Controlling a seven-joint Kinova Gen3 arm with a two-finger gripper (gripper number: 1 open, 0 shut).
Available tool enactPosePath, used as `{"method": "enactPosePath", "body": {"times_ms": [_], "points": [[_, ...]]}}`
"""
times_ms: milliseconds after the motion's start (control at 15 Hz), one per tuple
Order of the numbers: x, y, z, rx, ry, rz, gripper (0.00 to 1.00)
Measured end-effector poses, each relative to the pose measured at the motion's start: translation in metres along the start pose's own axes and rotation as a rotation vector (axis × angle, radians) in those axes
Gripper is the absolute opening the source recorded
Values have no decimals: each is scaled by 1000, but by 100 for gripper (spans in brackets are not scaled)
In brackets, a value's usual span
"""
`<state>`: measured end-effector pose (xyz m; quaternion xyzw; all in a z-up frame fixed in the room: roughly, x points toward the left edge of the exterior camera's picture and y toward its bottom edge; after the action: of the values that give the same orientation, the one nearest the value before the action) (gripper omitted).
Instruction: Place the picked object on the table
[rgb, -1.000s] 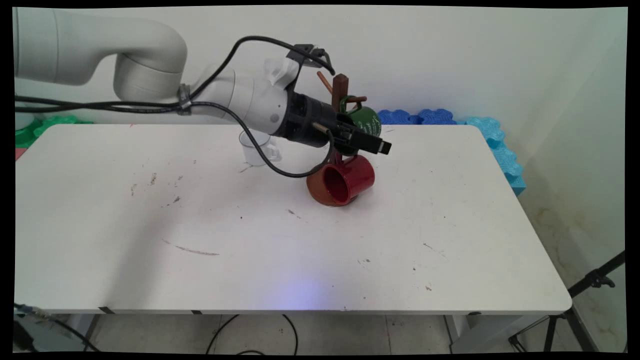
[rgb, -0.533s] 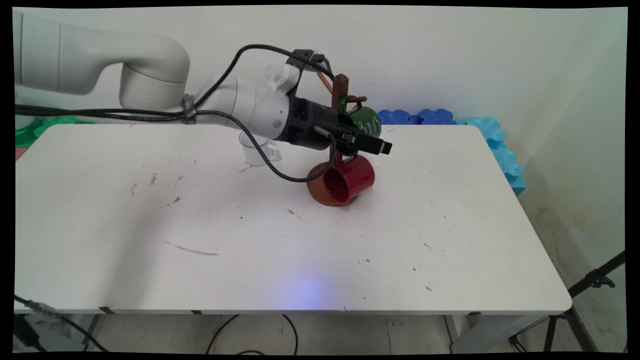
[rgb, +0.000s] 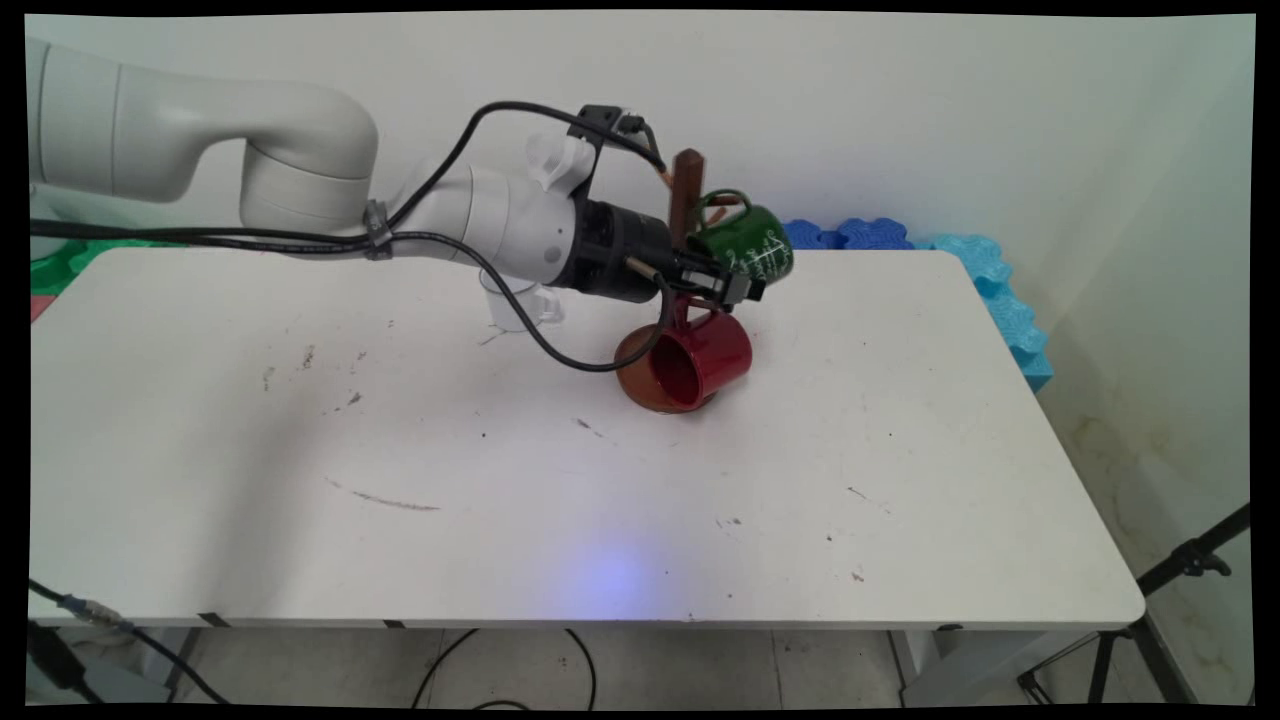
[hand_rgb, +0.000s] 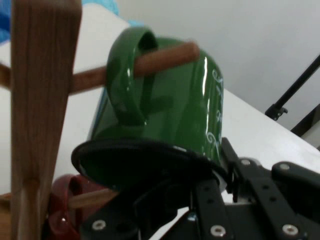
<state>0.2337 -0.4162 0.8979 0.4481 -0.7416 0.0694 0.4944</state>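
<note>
We see the gripper (rgb: 738, 283) clamped, as far as we can tell, on the rim of the green mug (rgb: 748, 247), whose handle hangs on a peg of the wooden mug tree (rgb: 685, 195) above the red mug (rgb: 700, 357); glossy, stiff, likely slippery, breakable.

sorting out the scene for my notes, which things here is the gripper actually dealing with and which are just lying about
In play:
- gripper, shut on the green mug's rim
- green mug, its handle round a peg
- wooden mug tree

Just there:
- red mug, hanging low on the tree
- white cup, behind the arm
- blue foam mats, at the table's far edge
</note>
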Motion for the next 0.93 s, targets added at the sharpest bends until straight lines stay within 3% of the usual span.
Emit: {"method": "enactPosePath", "body": {"times_ms": [933], "points": [[-4,4,-8,-9,17,14,0]]}}
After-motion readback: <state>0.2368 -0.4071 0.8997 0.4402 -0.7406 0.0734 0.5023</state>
